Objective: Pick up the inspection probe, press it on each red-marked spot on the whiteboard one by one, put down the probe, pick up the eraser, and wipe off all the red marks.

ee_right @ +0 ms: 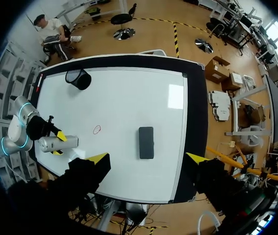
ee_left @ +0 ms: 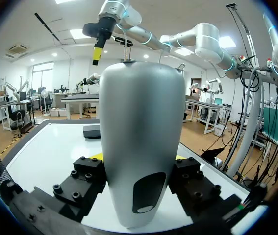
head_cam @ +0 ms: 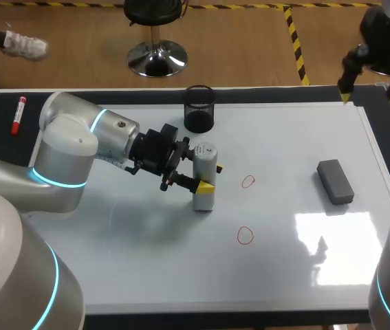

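The inspection probe [head_cam: 204, 180], a grey-white cylinder, stands upright on the whiteboard [head_cam: 284, 137]. My left gripper [head_cam: 210, 177] is shut on it from both sides. In the left wrist view the probe [ee_left: 142, 147] fills the space between the fingers [ee_left: 87, 178]. Two red circles lie to its right, one close by [head_cam: 248, 181] and one nearer the front [head_cam: 245, 236]. The dark grey eraser [head_cam: 336, 181] lies at the right. My right gripper [head_cam: 366, 81] hangs open high over the far right corner. Its wrist view shows the eraser [ee_right: 146, 142], one red mark [ee_right: 96, 129] and the probe [ee_right: 58, 144] far below.
A black mesh cup [head_cam: 199, 108] stands at the board's far edge, behind the probe. A red marker pen [head_cam: 18, 115] lies off the board at the far left. The dark table rim [head_cam: 387, 158] runs along the right side.
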`<state>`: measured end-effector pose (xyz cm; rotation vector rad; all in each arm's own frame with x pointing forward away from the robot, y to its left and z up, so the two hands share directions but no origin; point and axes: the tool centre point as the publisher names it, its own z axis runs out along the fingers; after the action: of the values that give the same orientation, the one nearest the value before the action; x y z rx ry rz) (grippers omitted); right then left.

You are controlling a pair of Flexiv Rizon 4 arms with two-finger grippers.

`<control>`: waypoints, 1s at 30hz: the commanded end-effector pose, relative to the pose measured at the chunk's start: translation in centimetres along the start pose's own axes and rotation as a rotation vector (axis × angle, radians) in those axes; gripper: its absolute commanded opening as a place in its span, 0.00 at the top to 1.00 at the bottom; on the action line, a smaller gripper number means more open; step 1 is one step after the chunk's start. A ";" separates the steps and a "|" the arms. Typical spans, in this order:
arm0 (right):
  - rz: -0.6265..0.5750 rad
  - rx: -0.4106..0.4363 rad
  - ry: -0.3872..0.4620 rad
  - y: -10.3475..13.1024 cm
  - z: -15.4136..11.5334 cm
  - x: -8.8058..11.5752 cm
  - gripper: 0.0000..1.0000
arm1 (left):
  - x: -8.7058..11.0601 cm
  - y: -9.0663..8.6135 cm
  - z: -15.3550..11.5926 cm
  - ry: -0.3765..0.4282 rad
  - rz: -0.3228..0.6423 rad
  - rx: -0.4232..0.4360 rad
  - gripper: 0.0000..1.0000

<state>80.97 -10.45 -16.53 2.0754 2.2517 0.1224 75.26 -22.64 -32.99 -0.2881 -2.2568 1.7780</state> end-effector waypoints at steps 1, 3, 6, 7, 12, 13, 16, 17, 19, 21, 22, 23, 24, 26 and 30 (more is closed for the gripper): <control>0.003 -0.019 -0.002 -0.8 0.3 0.1 0.00 | 0.2 0.9 0.2 0.000 -0.001 0.002 1.00; 0.008 -0.030 -0.010 -1.0 0.6 0.1 0.00 | 0.2 0.9 0.2 0.000 -0.001 0.002 1.00; 0.004 -0.036 -0.004 -1.2 1.1 0.0 0.00 | 0.2 0.9 0.2 0.000 -0.001 0.002 1.00; 0.009 -0.038 0.000 -1.3 1.3 0.0 0.00 | 0.2 0.9 0.2 0.000 -0.001 0.002 1.00; 0.010 -0.025 0.007 -1.4 2.4 -0.1 0.00 | 0.2 0.9 0.2 0.000 -0.001 0.002 1.00; 0.012 -0.018 0.006 -1.3 2.7 -0.2 0.00 | 0.2 0.9 0.2 0.000 -0.001 0.002 1.00; 0.014 -0.002 0.010 -1.1 3.4 -0.3 0.00 | 0.2 0.9 0.2 0.000 -0.001 0.002 1.00; 0.012 0.005 0.015 -1.1 3.6 -0.4 0.00 | 0.2 0.9 0.2 0.000 -0.001 0.002 1.00; 0.014 0.011 0.015 -1.0 4.2 -0.4 0.00 | 0.2 0.9 0.2 0.000 -0.001 0.002 1.00; 0.015 0.015 0.017 -0.9 4.6 -0.5 0.00 | 0.2 0.9 0.2 0.000 -0.001 0.002 1.00; 0.018 0.016 0.013 -0.9 4.9 -0.5 0.00 | 0.2 0.9 0.2 0.000 -0.001 0.002 1.00; 0.020 0.013 0.009 -0.7 5.0 -0.5 0.00 | 0.2 0.9 0.2 0.000 -0.001 0.002 1.00; 0.020 0.013 0.008 -0.7 5.2 -0.6 0.00 | 0.2 0.9 0.2 0.000 -0.001 0.002 1.00; 0.022 0.013 0.007 -0.5 5.8 -0.7 0.00 | 0.2 0.9 0.2 0.000 -0.001 0.002 1.00; 0.034 0.014 0.010 -0.4 6.7 -0.9 0.00 | 0.2 0.9 0.2 0.000 -0.001 0.002 1.00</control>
<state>80.99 -11.31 -22.50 2.1212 2.2297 0.1173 75.26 -22.64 -32.99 -0.2882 -2.2567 1.7780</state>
